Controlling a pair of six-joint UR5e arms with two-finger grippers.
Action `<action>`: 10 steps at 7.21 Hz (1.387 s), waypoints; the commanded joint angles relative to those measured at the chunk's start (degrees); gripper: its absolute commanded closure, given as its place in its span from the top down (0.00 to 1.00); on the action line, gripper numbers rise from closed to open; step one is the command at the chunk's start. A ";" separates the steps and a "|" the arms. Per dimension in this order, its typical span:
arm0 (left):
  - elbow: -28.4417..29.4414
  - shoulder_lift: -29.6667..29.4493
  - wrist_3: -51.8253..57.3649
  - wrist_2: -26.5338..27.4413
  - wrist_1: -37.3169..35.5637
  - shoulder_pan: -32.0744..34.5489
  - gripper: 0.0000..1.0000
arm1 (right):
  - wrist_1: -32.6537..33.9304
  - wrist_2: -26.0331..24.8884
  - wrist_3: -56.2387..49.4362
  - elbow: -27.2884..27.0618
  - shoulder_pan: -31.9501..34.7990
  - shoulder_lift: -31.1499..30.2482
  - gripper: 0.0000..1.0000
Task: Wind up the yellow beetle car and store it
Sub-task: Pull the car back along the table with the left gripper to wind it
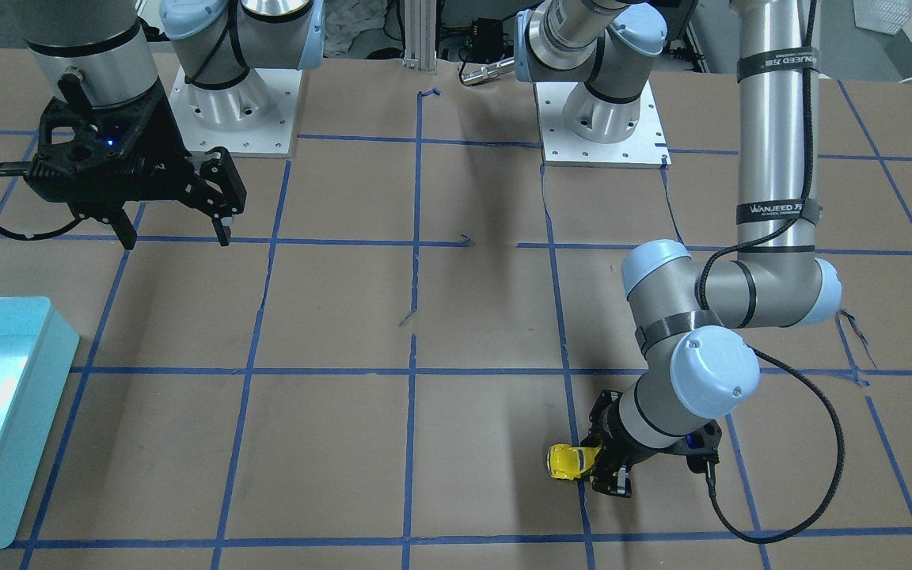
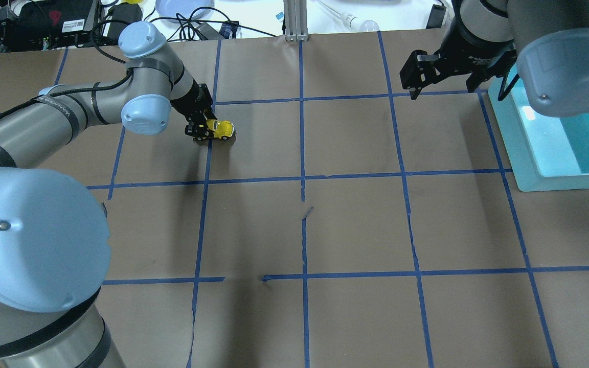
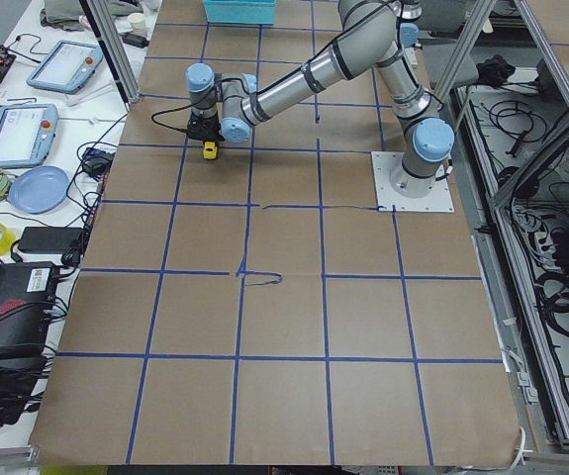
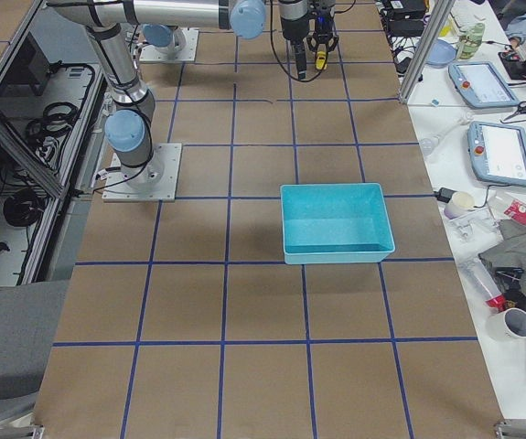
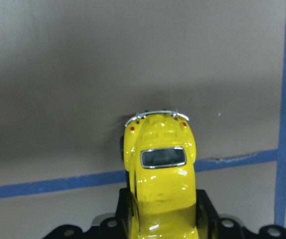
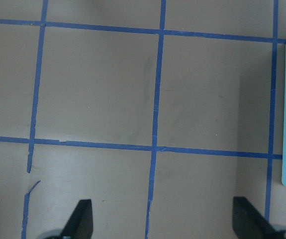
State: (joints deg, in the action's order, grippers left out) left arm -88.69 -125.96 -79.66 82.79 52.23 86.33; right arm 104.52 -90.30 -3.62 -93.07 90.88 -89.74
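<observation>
The yellow beetle car (image 1: 569,461) is a tiny glossy toy with dark windows. It sits low at the brown table surface, on the robot's left side, far from the base. My left gripper (image 1: 594,464) is shut on one end of it. The left wrist view shows the car (image 5: 160,164) clamped between the black fingers (image 5: 206,211), its other end pointing away. The overhead view shows the car (image 2: 220,129) sticking out of the left gripper (image 2: 204,128). My right gripper (image 1: 175,231) is open and empty, hovering above the table beside the bin.
A turquoise bin (image 2: 540,168) stands on the robot's right side, with its wall also in the front-facing view (image 1: 20,412). Blue tape lines grid the brown table cover. The left arm's cable (image 1: 820,507) loops over the table near the car.
</observation>
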 commanded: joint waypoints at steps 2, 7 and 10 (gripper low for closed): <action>-0.17 0.01 2.75 3.32 -0.02 -2.57 0.00 | -0.02 -0.05 0.02 0.00 0.00 0.00 1.00; -0.52 0.37 7.04 5.27 0.24 -6.43 0.00 | -0.02 0.04 0.02 0.00 -0.09 0.00 1.00; -1.40 0.45 11.88 5.81 -0.20 -8.98 0.00 | -0.02 -0.05 0.02 0.00 -0.09 0.00 1.00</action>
State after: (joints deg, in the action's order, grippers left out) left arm -89.91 -125.45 -69.94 88.42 52.15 78.31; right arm 104.50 -90.32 -3.60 -93.08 90.82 -89.74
